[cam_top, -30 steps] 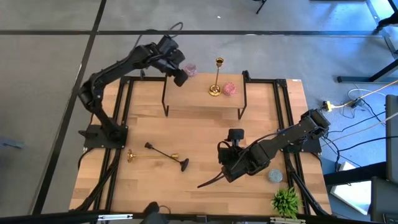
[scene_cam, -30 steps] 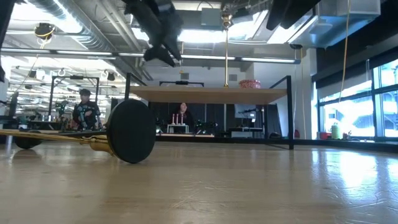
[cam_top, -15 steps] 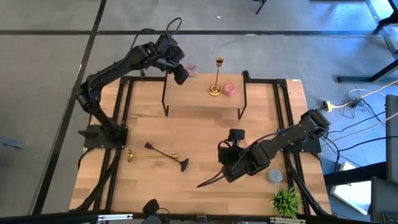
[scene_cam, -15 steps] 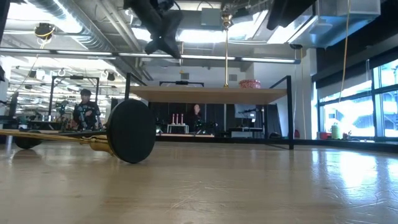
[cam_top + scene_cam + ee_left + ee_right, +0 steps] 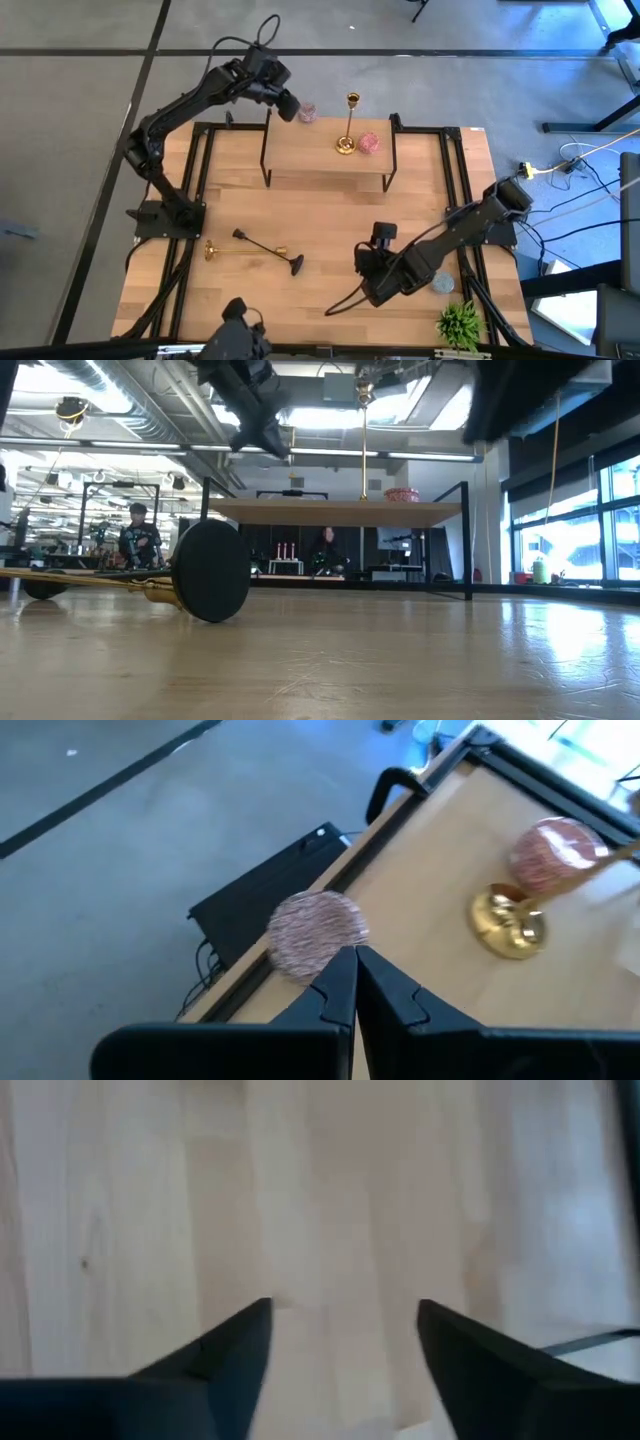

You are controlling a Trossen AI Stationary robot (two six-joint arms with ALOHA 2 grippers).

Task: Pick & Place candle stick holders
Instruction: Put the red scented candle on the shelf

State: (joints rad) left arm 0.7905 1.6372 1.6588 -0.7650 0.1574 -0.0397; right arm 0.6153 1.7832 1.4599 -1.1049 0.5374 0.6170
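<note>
One gold candle stick holder [image 5: 347,125] stands upright on its round base [image 5: 510,921] on the raised wooden shelf [image 5: 325,160]; its stem also shows in the low view [image 5: 363,450]. A second gold holder [image 5: 245,250] and the black holder [image 5: 268,250] lie on their sides on the table at the near left; the black base [image 5: 210,570] faces the low camera. My left gripper [image 5: 287,104] is shut and empty, held above the shelf's far left corner [image 5: 355,958]. My right gripper [image 5: 372,288] is open and empty over bare table [image 5: 345,1320].
Two small pink round things [image 5: 307,112] [image 5: 369,143] sit on the shelf, one near my left gripper [image 5: 318,928]. A green plant [image 5: 460,322] and a small grey round thing [image 5: 441,283] stand at the near right. People show far behind the table [image 5: 137,540].
My left gripper has risen and gone toward the table's far edge, now shut. My right gripper has gone toward the table's near edge and a little right, still open. The candle stick holders have not moved.
</note>
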